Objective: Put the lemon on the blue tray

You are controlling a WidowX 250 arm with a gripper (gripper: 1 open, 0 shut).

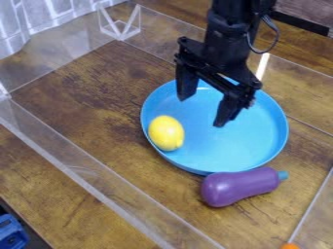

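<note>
The lemon (166,132) is a small bright yellow oval lying inside the blue tray (262,144), near its left rim. The tray is a wide round blue dish in the middle of the wooden table. My gripper (208,105) hangs over the tray's middle, up and to the right of the lemon and apart from it. Its two black fingers (186,85) are spread wide and hold nothing.
A purple eggplant (239,186) lies on the wood just outside the tray's lower right rim. Clear plastic walls (78,160) run along the left and front of the table. A clear stand (120,19) sits at the back left.
</note>
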